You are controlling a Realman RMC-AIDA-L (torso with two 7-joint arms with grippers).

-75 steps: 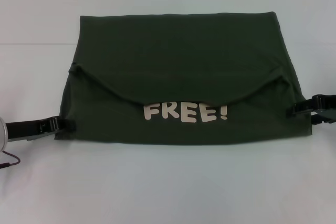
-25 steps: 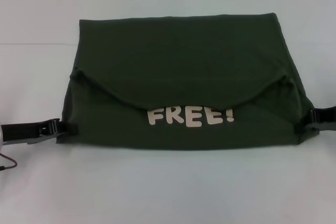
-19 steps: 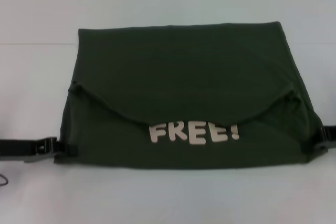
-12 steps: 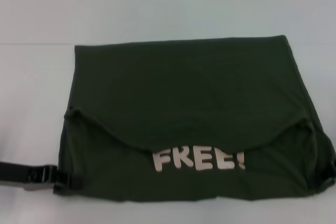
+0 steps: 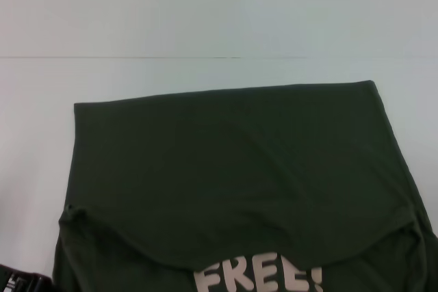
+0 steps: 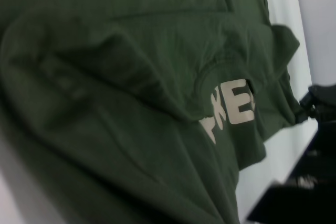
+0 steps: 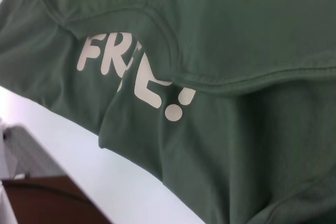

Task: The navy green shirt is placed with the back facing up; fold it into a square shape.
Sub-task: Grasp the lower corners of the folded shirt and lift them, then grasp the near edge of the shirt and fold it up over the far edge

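The navy green shirt (image 5: 233, 169) lies folded on the white table, filling the lower part of the head view and running off its bottom edge. Its cream "FREE!" lettering (image 5: 256, 278) shows below a curved folded flap. My left gripper (image 5: 27, 282) is just in sight at the shirt's near left edge, shut on the fabric. In the left wrist view the shirt (image 6: 131, 77) is rumpled, and my right gripper (image 6: 315, 106) holds its near right edge. The right wrist view shows the shirt (image 7: 252, 40) draped in folds with its lettering (image 7: 131, 72).
The white table (image 5: 205, 18) stretches beyond the shirt, crossed by a thin seam line. A brown surface (image 7: 47, 203) shows under the table edge in the right wrist view. A dark shape (image 6: 294, 198) fills a corner of the left wrist view.
The shirt has slid steadily toward me with both grippers at its sides, its near edge leaving the head view. The right gripper has left that view and the left one has nearly gone.
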